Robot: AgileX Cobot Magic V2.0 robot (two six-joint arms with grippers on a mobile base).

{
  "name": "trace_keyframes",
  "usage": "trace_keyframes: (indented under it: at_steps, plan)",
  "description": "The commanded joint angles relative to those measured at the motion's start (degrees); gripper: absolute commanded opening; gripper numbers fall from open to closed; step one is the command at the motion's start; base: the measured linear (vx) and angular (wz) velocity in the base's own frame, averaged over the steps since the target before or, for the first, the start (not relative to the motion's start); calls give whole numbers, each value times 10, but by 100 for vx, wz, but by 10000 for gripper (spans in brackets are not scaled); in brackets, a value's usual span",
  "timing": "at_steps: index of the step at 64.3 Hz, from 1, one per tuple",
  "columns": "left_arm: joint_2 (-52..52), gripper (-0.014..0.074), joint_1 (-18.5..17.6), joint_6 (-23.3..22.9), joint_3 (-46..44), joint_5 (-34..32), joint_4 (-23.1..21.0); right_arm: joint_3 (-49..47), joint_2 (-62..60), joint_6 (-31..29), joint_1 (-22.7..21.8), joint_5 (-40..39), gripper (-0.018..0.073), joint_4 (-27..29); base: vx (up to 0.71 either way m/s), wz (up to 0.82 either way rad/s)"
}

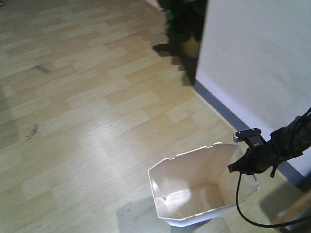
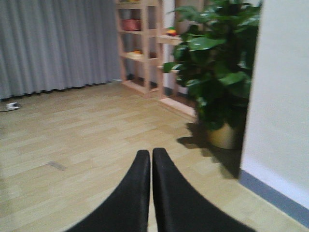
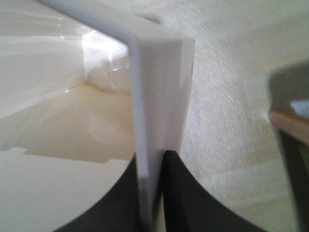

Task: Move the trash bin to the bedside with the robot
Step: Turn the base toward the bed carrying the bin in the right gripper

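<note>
The rim of the white plastic trash bin [image 1: 189, 167] is pinched by the black right claw [image 3: 157, 157]. The black left claw [image 2: 151, 154] is pressed together.

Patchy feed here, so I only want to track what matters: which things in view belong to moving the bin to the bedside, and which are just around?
Job:
trash bin
right gripper, fingers shut on the bin's rim
No bed in view.

Just around:
potted plant
wooden shelf
grey curtain
white wall
left gripper, shut on nothing
</note>
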Motion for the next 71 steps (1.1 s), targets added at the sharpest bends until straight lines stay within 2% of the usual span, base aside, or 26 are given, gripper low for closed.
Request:
trace_keyframes:
  at_steps: [1, 41, 71]
  plan:
    - [-5, -6, -3, -2, 12, -38, -6, -8, -44, 2, -1, 75, -3, 11, 12, 75]
    - [-5, -6, -3, -2, 12, -38, -6, -8, -44, 2, -1, 75, -3, 11, 14, 67]
    - [-5, -6, -3, -2, 12, -38, -6, -8, -44, 2, -1, 75, -3, 11, 22, 14]
